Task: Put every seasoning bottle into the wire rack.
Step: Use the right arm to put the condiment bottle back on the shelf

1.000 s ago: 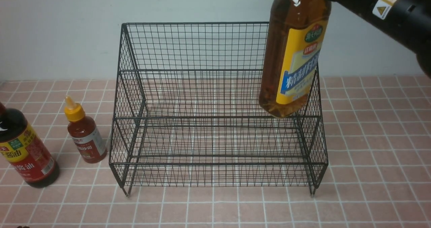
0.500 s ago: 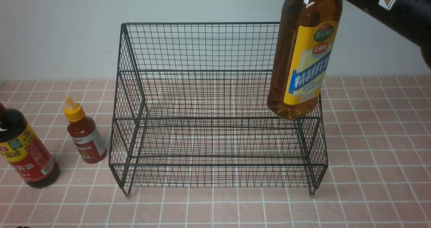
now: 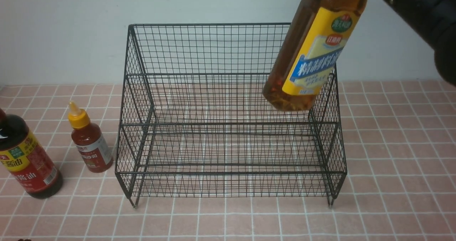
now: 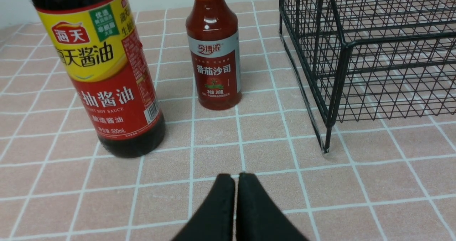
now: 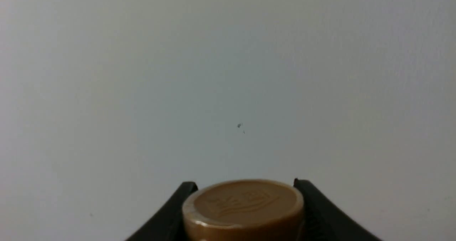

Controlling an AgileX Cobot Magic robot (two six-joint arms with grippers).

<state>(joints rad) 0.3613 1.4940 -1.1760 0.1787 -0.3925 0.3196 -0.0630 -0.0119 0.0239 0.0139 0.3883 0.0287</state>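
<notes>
Tall amber bottle [image 3: 315, 52]: clamped at its tan cap [image 5: 245, 205] in the right pincer [image 5: 244, 184], hanging tilted below it, base over the wire rack's [image 3: 213, 48] right end. Dark soy-sauce bottle [image 4: 103, 77] and small red bottle [image 4: 215, 56]: upright on the bench [image 3: 392, 162], just ahead of the left pincer [image 4: 235, 178], jaws pressed together.

Dark soy-sauce bottle [image 4: 96, 73]: "海天酱油", "SOY SAUCE", "500mL"; red bottle [image 4: 213, 66]: "番茄沙司" (smaller print illegible).

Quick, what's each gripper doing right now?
Left gripper: shut, holding nothing.
Right gripper: shut on the amber bottle.
</notes>
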